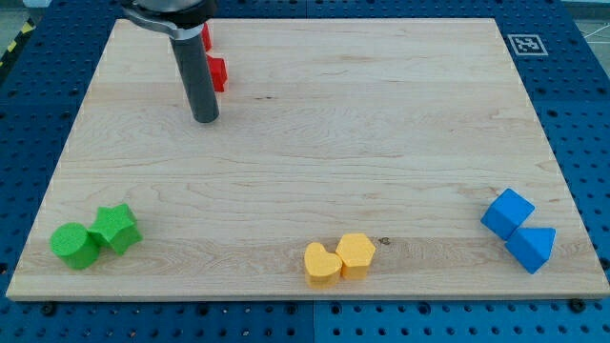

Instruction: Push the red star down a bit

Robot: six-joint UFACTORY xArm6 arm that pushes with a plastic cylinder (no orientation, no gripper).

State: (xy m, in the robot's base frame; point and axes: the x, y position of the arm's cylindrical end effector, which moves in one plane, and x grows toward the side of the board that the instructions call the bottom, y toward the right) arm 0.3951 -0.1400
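Note:
Two red blocks sit near the view's top left, both partly hidden behind the rod. One red block (217,73) shows just right of the rod; its shape cannot be made out. Another red block (205,36) shows above it at the board's top edge, mostly hidden. My tip (205,118) rests on the board just below and slightly left of the lower red block.
A green cylinder (74,245) and a green star (116,228) touch at the bottom left. A yellow heart (321,264) and a yellow hexagon (356,253) touch at the bottom middle. A blue cube (507,212) and a blue triangle (532,248) sit at the bottom right. The wooden board (362,143) fills most of the view.

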